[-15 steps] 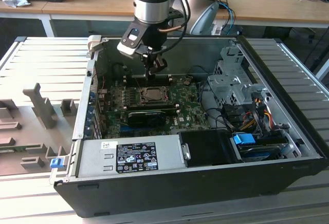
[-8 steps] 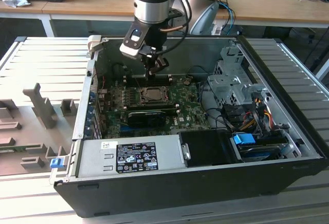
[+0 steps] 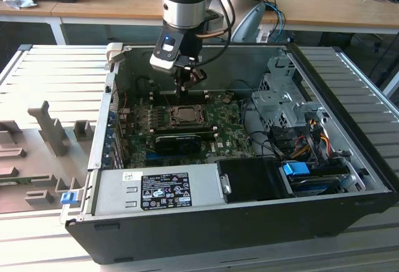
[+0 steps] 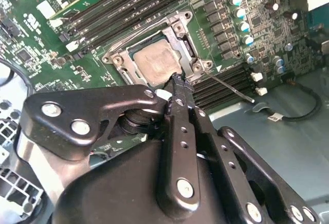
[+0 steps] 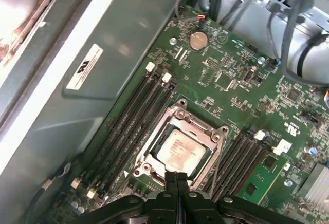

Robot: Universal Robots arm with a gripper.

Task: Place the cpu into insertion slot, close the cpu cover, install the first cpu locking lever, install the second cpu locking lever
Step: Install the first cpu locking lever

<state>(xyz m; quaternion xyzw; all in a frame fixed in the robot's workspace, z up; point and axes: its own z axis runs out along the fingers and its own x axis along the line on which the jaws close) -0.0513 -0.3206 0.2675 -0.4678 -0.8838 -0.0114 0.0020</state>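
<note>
The cpu [image 4: 157, 62] [image 5: 181, 149] lies flat in the insertion slot [image 3: 185, 113] on the green board, its pale metal face showing. The silver cpu cover [image 4: 186, 38] [image 5: 199, 126] lies down around it as a frame. One thin locking lever [image 4: 229, 86] sticks out sideways from the socket's corner, unlatched. My gripper [image 3: 182, 91] [image 4: 177, 80] [image 5: 176, 176] hangs just above the socket's edge. Its fingers are pressed together with nothing between them.
Long black memory slots [image 5: 131, 121] flank the socket on both sides. A black card [image 3: 177, 141] lies nearer the power supply [image 3: 162, 188]. A drive cage [image 3: 280, 103] and cables [image 3: 308, 138] fill the exterior view's right. The case wall [image 5: 87, 80] runs close by.
</note>
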